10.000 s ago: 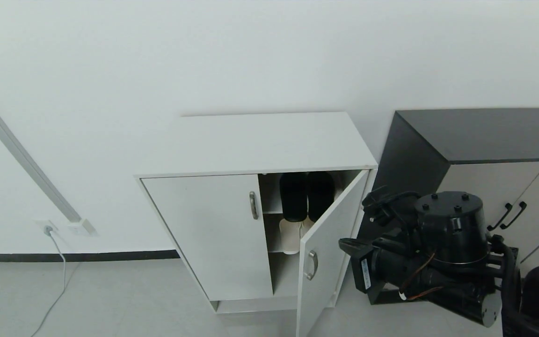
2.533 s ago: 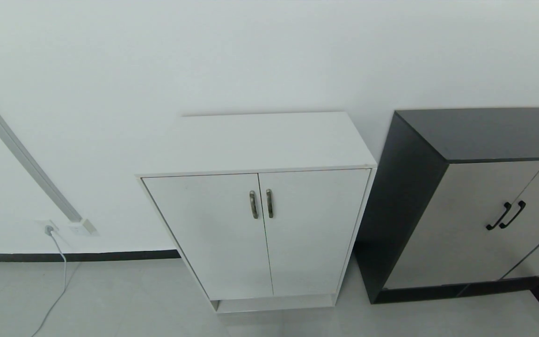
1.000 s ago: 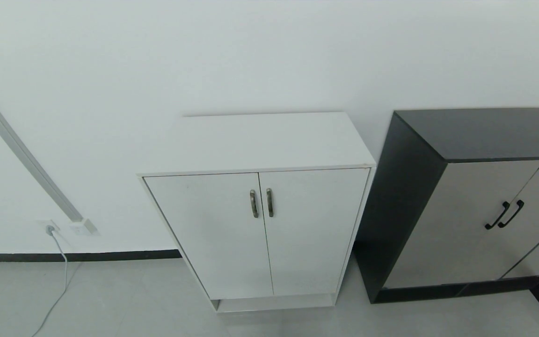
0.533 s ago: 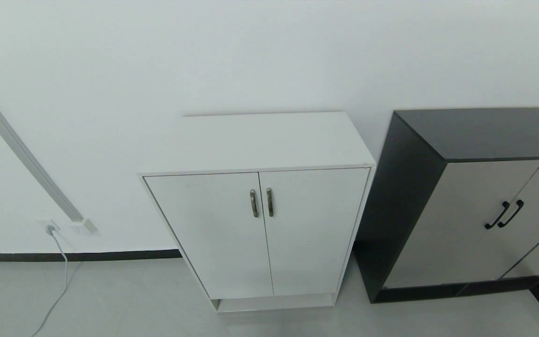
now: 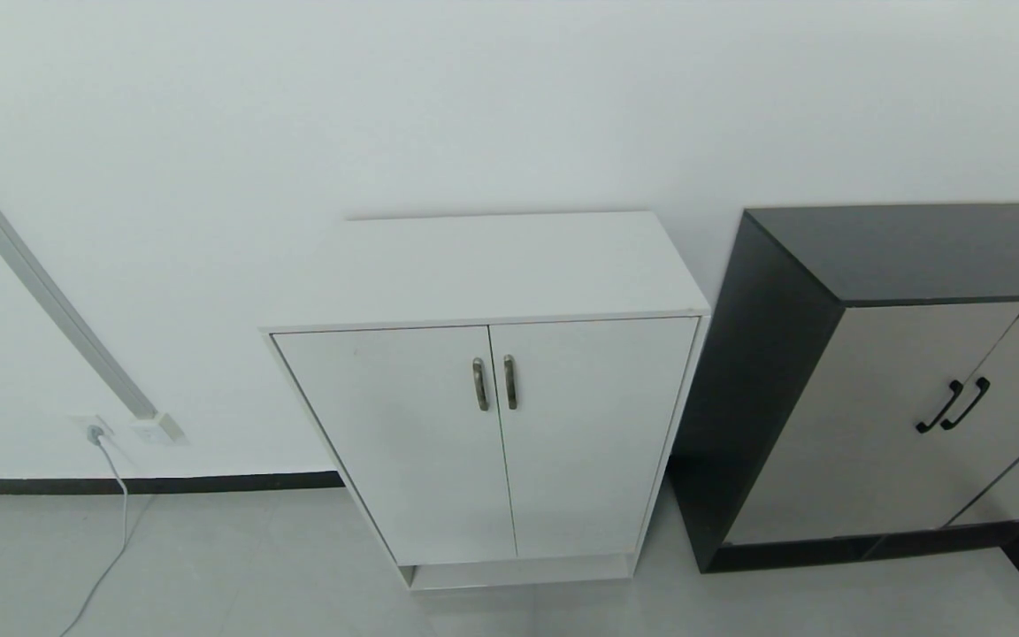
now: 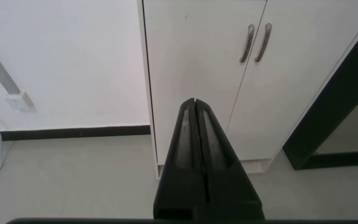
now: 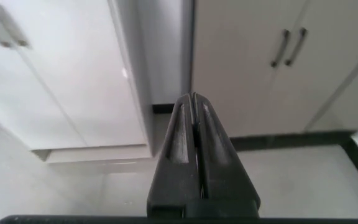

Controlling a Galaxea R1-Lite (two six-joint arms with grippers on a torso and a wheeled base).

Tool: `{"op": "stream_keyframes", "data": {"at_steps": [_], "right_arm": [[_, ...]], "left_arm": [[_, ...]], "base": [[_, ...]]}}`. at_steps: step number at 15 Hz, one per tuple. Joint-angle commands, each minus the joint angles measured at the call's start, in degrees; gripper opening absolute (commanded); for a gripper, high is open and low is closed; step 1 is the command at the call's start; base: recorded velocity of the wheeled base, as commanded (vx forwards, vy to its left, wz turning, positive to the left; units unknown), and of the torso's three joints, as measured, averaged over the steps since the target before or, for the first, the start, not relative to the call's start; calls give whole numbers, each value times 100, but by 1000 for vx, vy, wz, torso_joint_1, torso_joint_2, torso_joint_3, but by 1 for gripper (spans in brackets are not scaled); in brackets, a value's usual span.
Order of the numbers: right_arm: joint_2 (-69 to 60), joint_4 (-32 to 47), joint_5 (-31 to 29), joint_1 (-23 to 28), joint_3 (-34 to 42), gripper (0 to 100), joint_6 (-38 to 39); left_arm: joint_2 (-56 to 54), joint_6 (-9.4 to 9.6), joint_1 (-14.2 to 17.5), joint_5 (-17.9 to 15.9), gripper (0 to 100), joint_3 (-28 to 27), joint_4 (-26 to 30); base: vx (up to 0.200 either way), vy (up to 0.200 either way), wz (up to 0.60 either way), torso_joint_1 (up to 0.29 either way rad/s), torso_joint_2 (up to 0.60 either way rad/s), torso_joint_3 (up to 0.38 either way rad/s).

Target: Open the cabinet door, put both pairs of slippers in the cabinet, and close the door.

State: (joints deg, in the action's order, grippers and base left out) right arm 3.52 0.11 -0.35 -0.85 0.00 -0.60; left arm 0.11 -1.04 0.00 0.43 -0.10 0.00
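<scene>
A white wall meets a grey floor. At far left, a slanted conduit runs down to a socket, and a cable trails from it to the floor. The cabinet stands in the centre against the wall. Its doors are both shut, with the handles side by side at the middle seam. A dark cabinet stands just beside it on the right. The left claw, fingers pressed together and empty, points at the cabinet's left door, apart from it. The right claw, also pressed together and empty, points at where the two cabinets meet.
</scene>
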Motion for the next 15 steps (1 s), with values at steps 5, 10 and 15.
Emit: {"op": "stream_keyframes", "data": {"at_steps": [5,10,15], "right_arm": [[-344,7,-9,59,0,0,-11],[-352,-11,35,59,0,0,60],[-352,-11,35,59,0,0,51]], "left_arm": [[-2,-2,0,10,0,1,0],[7,33,0,1,0,10,0],[-2,42,0,1,0,1,0]], "base": [[0,0,0,0,0,0],[0,0,0,0,0,0],[0,0,0,0,0,0]]}}
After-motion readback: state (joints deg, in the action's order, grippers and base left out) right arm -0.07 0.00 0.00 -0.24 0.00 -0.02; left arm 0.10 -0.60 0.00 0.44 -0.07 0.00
